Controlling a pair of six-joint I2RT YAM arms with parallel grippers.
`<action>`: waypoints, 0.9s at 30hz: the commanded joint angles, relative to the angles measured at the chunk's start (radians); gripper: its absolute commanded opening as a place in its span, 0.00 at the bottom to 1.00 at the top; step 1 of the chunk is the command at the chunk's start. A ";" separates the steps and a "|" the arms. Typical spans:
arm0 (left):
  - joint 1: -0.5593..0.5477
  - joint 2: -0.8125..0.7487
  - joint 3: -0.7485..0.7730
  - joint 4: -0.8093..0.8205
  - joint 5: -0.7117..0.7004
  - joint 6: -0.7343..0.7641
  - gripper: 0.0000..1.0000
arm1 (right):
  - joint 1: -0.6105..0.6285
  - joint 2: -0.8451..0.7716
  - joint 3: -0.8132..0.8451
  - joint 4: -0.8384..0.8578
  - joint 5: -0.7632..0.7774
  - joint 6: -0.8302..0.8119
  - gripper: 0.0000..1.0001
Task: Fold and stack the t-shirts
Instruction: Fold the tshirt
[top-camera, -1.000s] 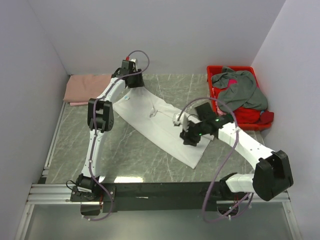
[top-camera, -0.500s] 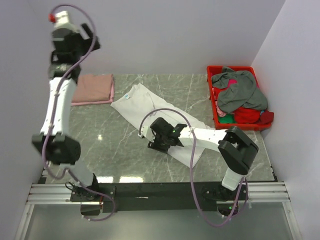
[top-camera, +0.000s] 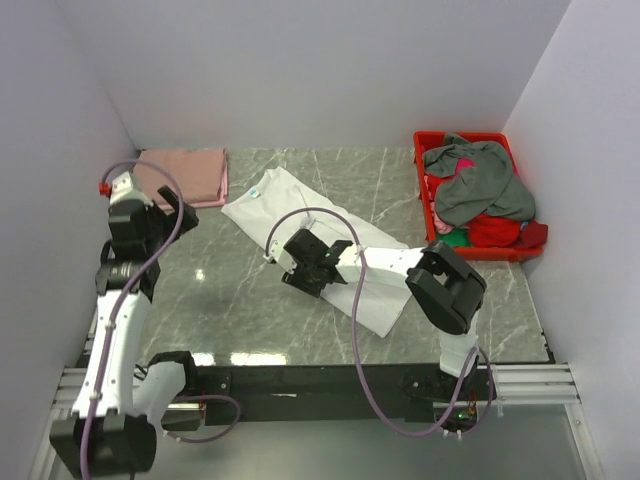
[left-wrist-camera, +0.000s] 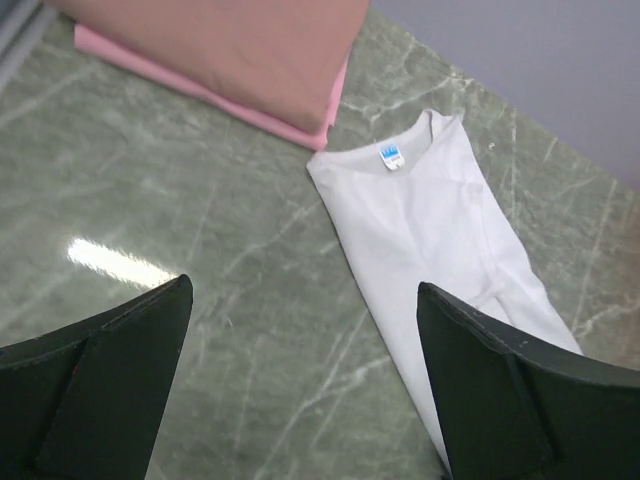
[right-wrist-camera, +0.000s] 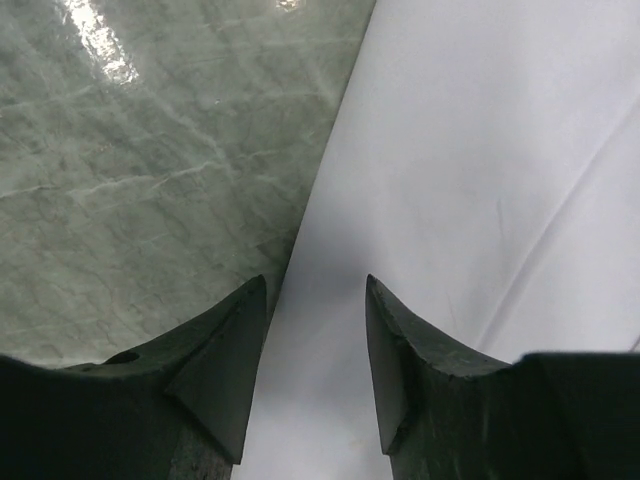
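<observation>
A plain white t-shirt (top-camera: 270, 205) lies as a long folded strip running diagonally across the marble table, its blue neck label (left-wrist-camera: 392, 155) at the far end. A salmon-pink t-shirt (top-camera: 185, 175) sits folded at the back left. My left gripper (left-wrist-camera: 303, 285) hangs wide open above bare table, to the left of the white t-shirt (left-wrist-camera: 440, 220) and nearer than the pink one (left-wrist-camera: 230, 50), holding nothing. My right gripper (right-wrist-camera: 315, 282) is open just above the left edge of the white t-shirt (right-wrist-camera: 470, 150), about midway along the strip, seen from above as my right gripper (top-camera: 293, 270).
A red plastic bin (top-camera: 465, 137) at the back right holds a crumpled grey t-shirt (top-camera: 480, 180) over a red one (top-camera: 495, 232). Walls close in the table on the left, back and right. The black rail with the arm bases runs along the near edge.
My left arm moved away from the white shirt's collar, swung up high and to the left, gripper now wide open. My right gripper slid left to the shirt's edge.
</observation>
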 joint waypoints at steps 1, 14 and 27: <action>0.003 -0.122 -0.083 0.012 0.022 -0.107 0.99 | 0.014 0.027 0.033 0.001 0.041 0.042 0.51; 0.008 -0.076 -0.272 0.052 0.097 -0.271 0.98 | 0.115 0.083 0.127 -0.079 -0.002 0.093 0.01; 0.008 0.465 -0.207 0.408 0.318 -0.325 0.79 | 0.003 -0.082 0.221 -0.262 -0.319 -0.070 0.57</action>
